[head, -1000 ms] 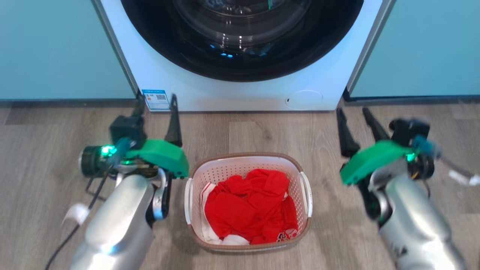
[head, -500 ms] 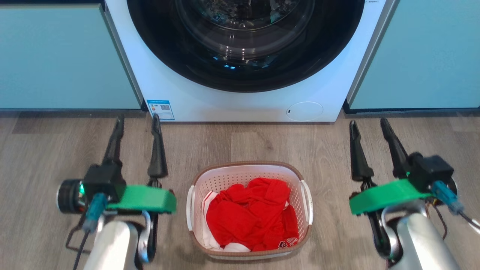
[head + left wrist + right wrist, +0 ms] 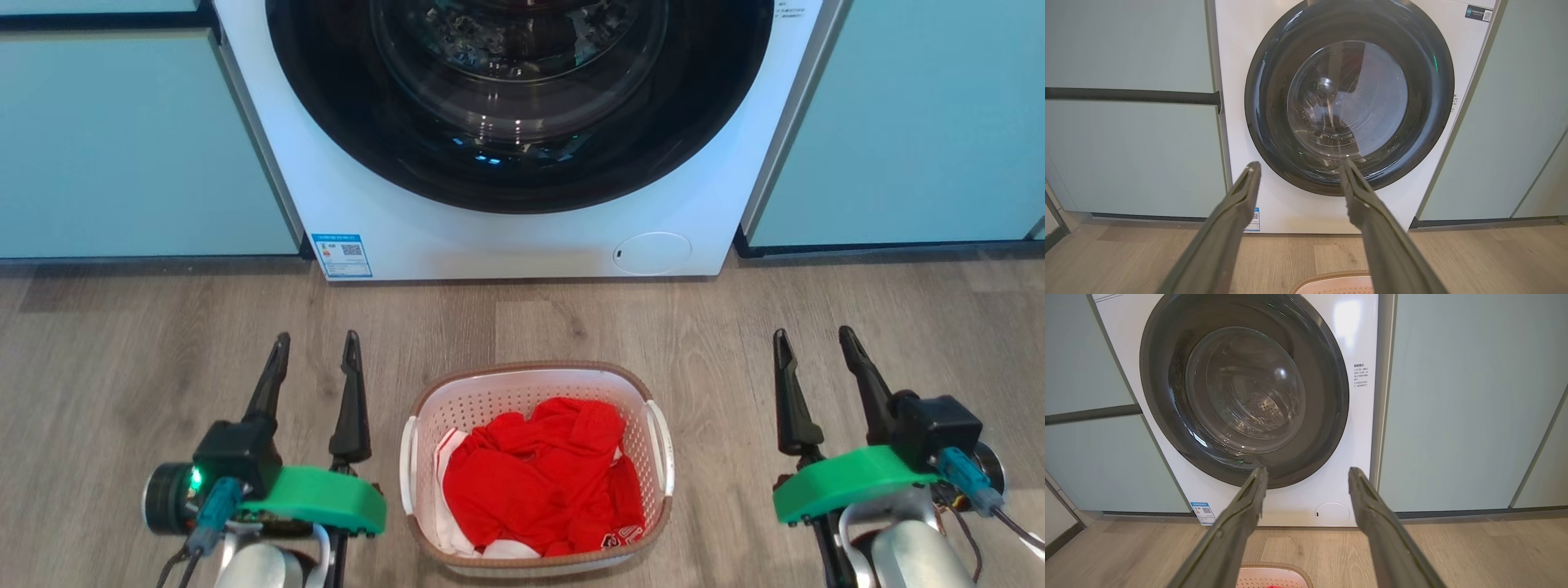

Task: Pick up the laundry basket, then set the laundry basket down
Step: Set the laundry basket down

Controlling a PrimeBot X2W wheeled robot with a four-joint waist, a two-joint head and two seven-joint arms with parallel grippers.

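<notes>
The laundry basket [image 3: 535,380], white with perforated walls and a brown rim, stands on the wooden floor in the head view, holding red clothes [image 3: 543,478]. Its white handles sit on its left and right sides. My left gripper [image 3: 317,339] hangs open to the basket's left, fingers pointing toward the washer, apart from the basket. To the right of the basket, my right gripper [image 3: 816,335] is open too and touches nothing. A strip of the basket's rim [image 3: 1331,277] peeks into the bottom of the left wrist view, and likewise the rim [image 3: 1274,566] in the right wrist view.
A white front-loading washing machine [image 3: 522,237] with a dark round door [image 3: 1349,102] stands straight ahead, its door shut. Pale teal cabinet fronts [image 3: 131,147] flank it on both sides. Bare wooden floor [image 3: 122,343] stretches left and right of the basket.
Both arms have drawn back in the head view, and their fingers now point straight ahead. The head camera has tilted up a little. The basket stays on the floor.
</notes>
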